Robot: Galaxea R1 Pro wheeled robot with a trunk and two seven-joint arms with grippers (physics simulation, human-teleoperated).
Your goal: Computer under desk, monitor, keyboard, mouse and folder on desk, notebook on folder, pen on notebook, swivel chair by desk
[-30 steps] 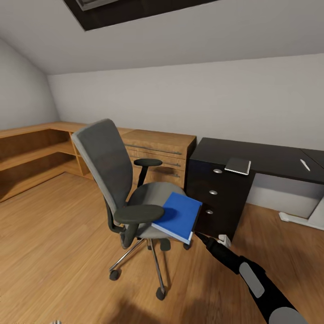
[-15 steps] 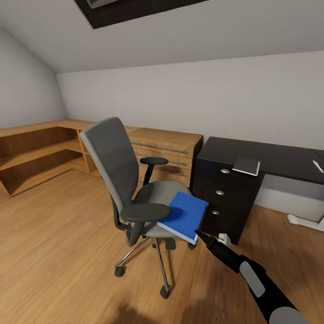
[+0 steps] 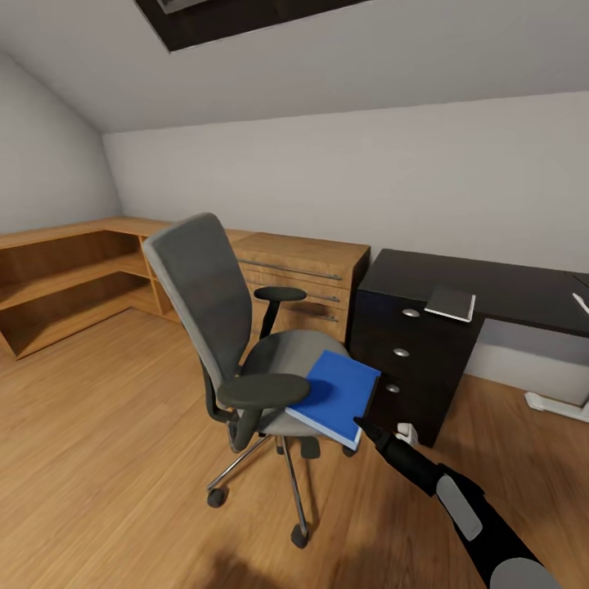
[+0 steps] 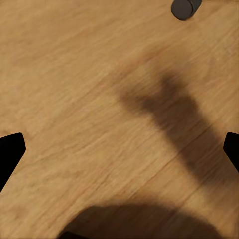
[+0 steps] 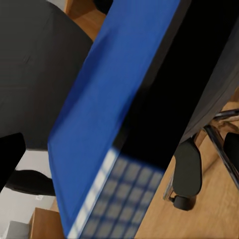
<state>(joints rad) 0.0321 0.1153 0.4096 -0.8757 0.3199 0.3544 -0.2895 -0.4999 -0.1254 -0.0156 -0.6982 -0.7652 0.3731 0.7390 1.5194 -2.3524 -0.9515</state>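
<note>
Folder (image 3: 335, 396): on swivel chair (image 3: 245, 327) seat — my right fingers (image 3: 360, 424) at its 5 o'clock corner, grip unclear.
Left fingers (image 4: 119, 152): spread apart over floor (image 4: 74, 74).

You have one swivel chair (image 3: 237, 327), one blue folder (image 3: 334, 395) on its seat, one black desk (image 3: 491, 286) with three round drawer knobs (image 3: 400, 352), and one low wooden cabinet (image 3: 303, 274) beside it.

Light-wood cabinet (image 3: 304, 276), wooden floor (image 3: 106, 425)
</note>
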